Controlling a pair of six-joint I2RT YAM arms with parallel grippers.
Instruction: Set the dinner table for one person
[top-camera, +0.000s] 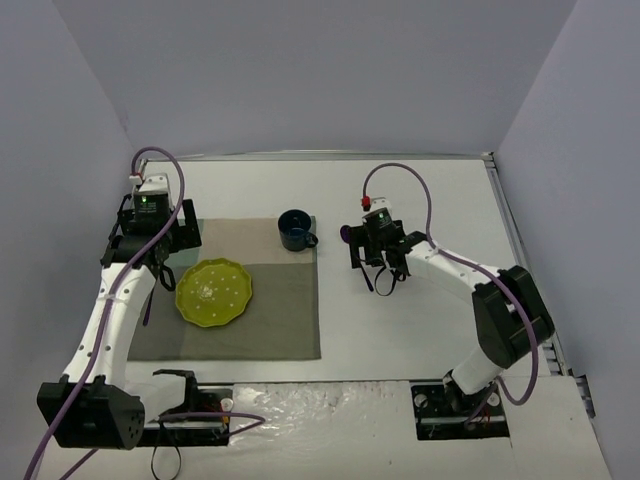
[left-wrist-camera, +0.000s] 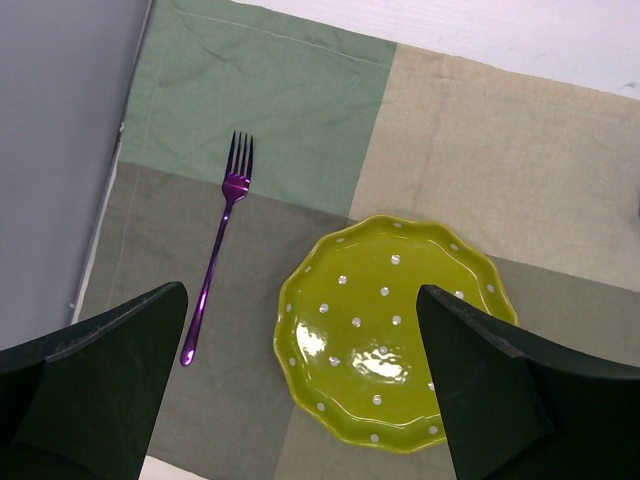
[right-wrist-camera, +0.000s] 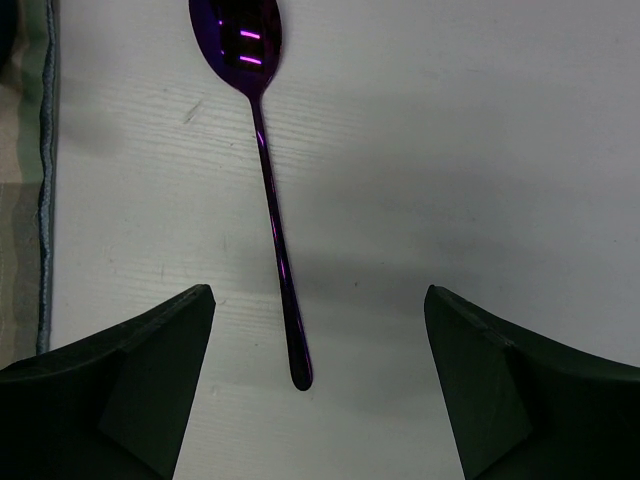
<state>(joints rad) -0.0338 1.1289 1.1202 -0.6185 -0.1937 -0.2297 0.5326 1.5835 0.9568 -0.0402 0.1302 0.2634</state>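
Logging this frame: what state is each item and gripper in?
Plate: right side up, empty, on the placemat.
Fork: flat on the placemat beside the plate, not gripped.
Spoon: flat on the bare table, not gripped.
Mug: upright on the placemat's far corner.
Left gripper: open, empty.
Right gripper: open, empty, above the spoon handle.

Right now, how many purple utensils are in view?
2. A fork lies on the placemat, left of the yellow-green plate; a spoon lies on the bare dinner table, right of the placemat. More could be hidden under the arms.
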